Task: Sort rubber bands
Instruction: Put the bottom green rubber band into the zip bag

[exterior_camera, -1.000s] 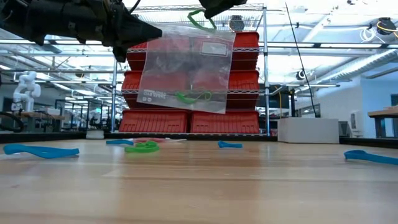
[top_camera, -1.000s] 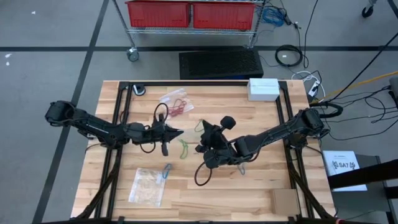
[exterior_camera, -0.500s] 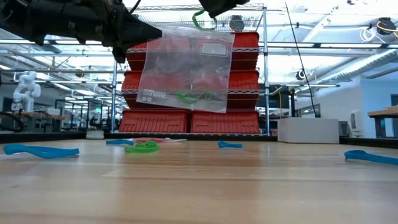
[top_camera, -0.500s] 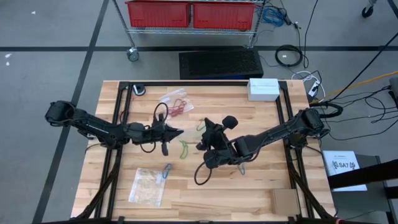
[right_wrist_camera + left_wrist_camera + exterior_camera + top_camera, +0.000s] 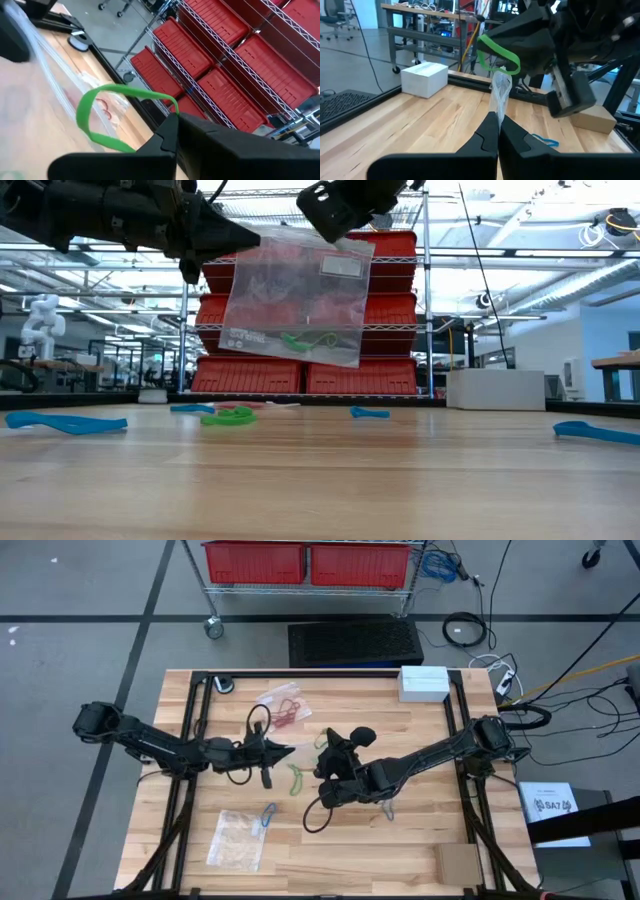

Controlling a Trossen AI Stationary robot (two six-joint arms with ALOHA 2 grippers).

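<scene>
Wood table [image 5: 420,850] | R claw [image 5: 172,122] pinching green band [image 5: 100,112] | over bag [image 5: 295,295]

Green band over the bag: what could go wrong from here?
1. The left gripper pinches only the top edge of the clear bag, so the mouth looks nearly flat; the green band may catch on the rim instead of dropping in.
2. The right gripper holds the band by one end, so the loop could snag on the fingers at release and fall onto the table.
</scene>
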